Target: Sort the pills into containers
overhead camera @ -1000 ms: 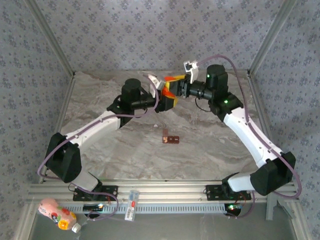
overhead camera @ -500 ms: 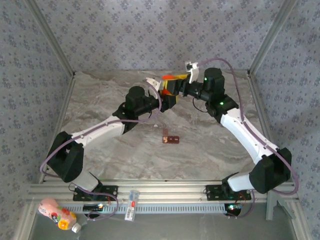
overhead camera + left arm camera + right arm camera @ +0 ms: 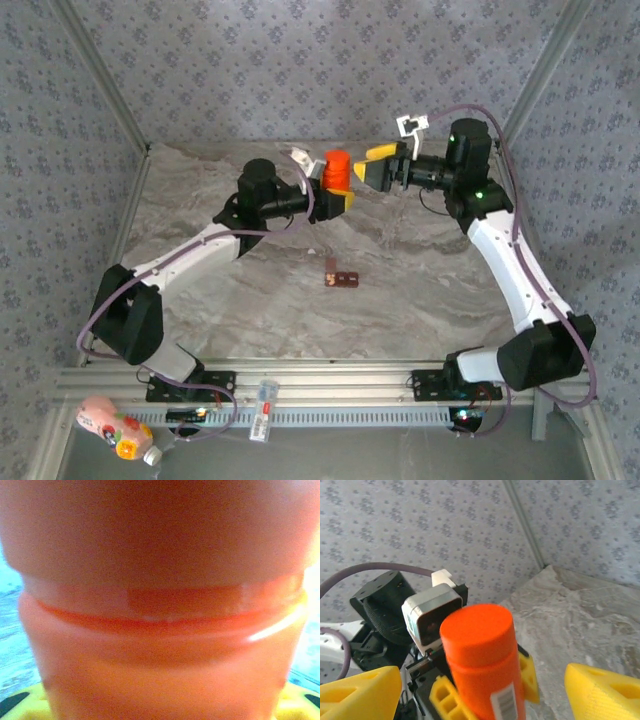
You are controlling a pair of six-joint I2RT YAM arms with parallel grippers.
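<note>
The left arm is stretched from the near left toward the far middle of the table (image 3: 200, 310). The bottle (image 3: 338, 170) is gripped low down by the left gripper (image 3: 337, 198), which is closed on it. The bottle is held upright, with its cap (image 3: 476, 625) on top. The right arm is bent up from the near right, and the right gripper (image 3: 374, 165) is pointed left at the bottle. Its yellow fingers (image 3: 360, 692) are spread open, and the bottle is not touched by them. The containers (image 3: 341, 279) are laid flat near the middle of the table, well apart from both grippers. Their long side is set left to right.
</note>
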